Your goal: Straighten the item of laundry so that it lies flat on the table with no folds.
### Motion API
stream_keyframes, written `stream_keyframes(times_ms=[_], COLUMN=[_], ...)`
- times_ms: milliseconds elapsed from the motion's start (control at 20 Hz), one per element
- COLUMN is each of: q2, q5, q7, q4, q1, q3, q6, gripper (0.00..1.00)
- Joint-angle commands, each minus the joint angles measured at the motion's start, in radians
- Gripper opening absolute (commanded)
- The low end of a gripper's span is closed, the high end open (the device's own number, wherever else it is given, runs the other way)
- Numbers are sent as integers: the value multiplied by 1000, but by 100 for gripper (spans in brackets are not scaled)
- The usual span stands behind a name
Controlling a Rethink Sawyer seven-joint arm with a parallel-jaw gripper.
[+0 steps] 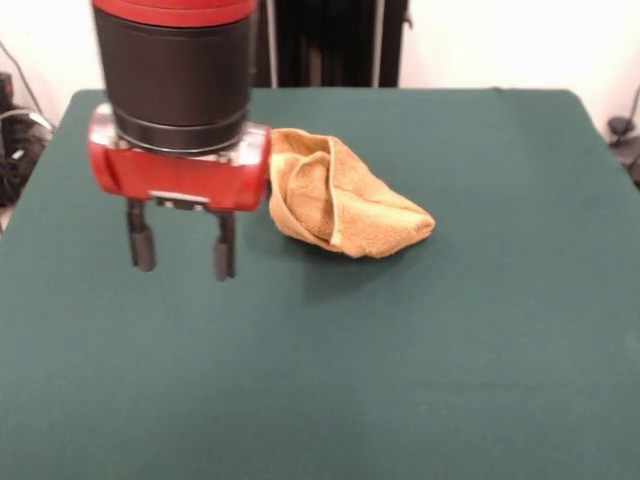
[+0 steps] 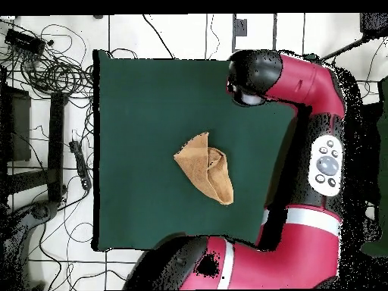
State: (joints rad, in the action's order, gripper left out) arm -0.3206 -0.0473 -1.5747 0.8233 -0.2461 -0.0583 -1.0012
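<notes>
The yellow-orange terry towel [image 1: 340, 200] lies crumpled near the middle of the dark green table [image 1: 420, 380], folded over itself into a rough wedge with a paler hemmed edge curling across its top. The claw [image 1: 182, 250] hangs above the felt just beside the towel, on its left in the front view, not touching it. Its two black fingers [image 1: 141, 243] point straight down, spread apart with nothing between them. From overhead, the towel [image 2: 206, 176] sits centrally, its point aimed toward the table's left edge.

A robotics lab: tangled cables [image 2: 53, 68] on white floor around a felt-topped table [image 2: 136, 98].
</notes>
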Motion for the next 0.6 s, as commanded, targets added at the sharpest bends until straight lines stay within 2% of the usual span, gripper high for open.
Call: stream_keyframes(times_ms=[50, 600], q2=[-13, -16], q5=[9, 14], q7=[-100, -126], q4=[61, 84], q1=[71, 98], q3=[61, 46], q6=[-95, -73], gripper=[100, 100])
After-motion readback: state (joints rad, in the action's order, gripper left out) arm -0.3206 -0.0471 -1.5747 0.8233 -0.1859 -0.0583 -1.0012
